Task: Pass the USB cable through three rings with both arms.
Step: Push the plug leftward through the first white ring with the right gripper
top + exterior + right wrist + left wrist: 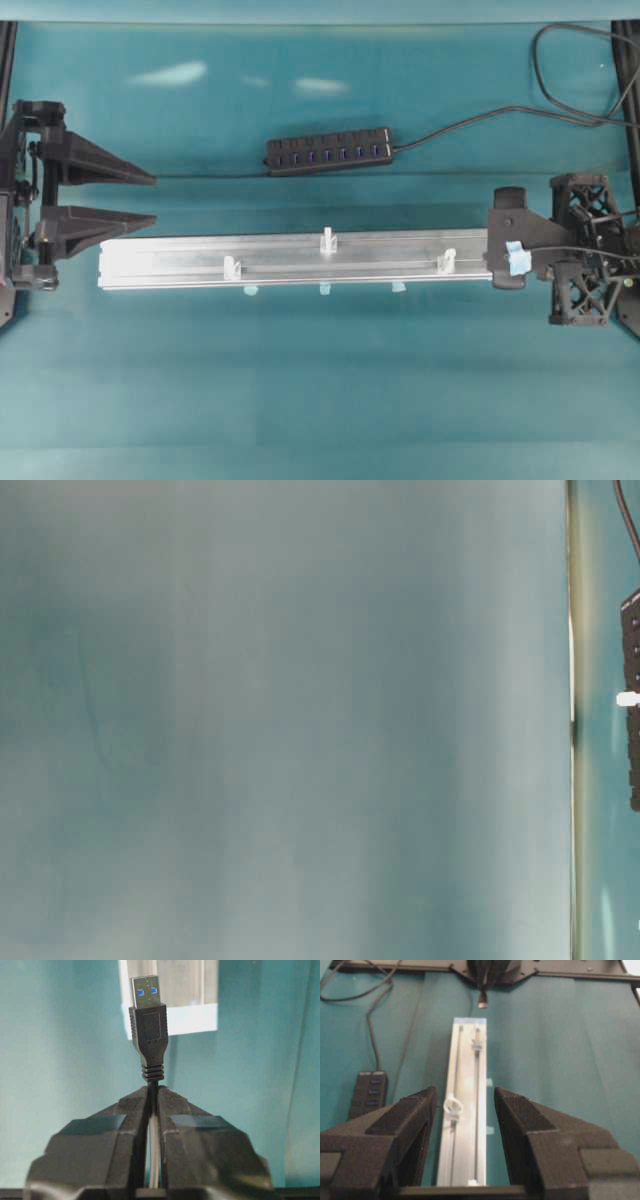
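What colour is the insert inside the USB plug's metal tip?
Blue, inside the USB plug; clearest in the right wrist view.

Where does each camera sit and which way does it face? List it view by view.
Overhead: above the table, looking down on the rail, hub and both arms.
Table-level: facing a blurred teal surface; hub edge at right; no arm shows.
Left wrist: behind the open left gripper, looking along the rail past a ring.
Right wrist: behind the right gripper, shut on the USB cable, facing the rail's end.
Shared: both wrist views show the rail.
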Motion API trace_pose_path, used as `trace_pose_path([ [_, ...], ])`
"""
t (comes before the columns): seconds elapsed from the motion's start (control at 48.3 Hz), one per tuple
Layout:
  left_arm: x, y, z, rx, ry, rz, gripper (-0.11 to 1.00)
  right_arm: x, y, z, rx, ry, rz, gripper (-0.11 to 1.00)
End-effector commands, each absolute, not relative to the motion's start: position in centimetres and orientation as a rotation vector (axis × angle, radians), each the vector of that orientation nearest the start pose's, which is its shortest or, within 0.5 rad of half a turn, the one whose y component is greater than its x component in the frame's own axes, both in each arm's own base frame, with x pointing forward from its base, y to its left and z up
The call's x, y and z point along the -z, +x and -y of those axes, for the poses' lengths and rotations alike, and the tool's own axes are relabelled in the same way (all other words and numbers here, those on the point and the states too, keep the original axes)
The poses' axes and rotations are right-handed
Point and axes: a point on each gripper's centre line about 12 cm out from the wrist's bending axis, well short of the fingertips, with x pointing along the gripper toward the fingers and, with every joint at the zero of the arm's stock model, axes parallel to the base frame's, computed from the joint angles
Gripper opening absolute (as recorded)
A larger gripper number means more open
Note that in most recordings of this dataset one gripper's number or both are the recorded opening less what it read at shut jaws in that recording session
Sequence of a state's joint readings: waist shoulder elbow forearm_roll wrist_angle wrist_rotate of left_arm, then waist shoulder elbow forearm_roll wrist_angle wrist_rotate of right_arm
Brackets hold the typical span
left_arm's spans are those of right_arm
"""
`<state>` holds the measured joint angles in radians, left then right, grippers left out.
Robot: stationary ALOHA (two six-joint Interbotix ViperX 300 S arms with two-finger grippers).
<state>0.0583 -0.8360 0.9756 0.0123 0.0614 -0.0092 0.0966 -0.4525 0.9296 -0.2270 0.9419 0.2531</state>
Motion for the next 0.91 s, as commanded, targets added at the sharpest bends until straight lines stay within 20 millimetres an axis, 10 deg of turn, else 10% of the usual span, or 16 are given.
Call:
trace_pose_path([
  [0.0, -31.8, 23.1, -1.4, -0.062, -0.002, -0.167, 0.51, -17.0, 21.2, 0.3, 0.160, -0.083, -1.350, -0.09],
  [0.89, -31.9, 23.2, -1.5, -0.066, -0.001, -0.157, 0.51, -14.2, 23.8, 0.9, 0.148, -0.051, -1.297, -0.09],
])
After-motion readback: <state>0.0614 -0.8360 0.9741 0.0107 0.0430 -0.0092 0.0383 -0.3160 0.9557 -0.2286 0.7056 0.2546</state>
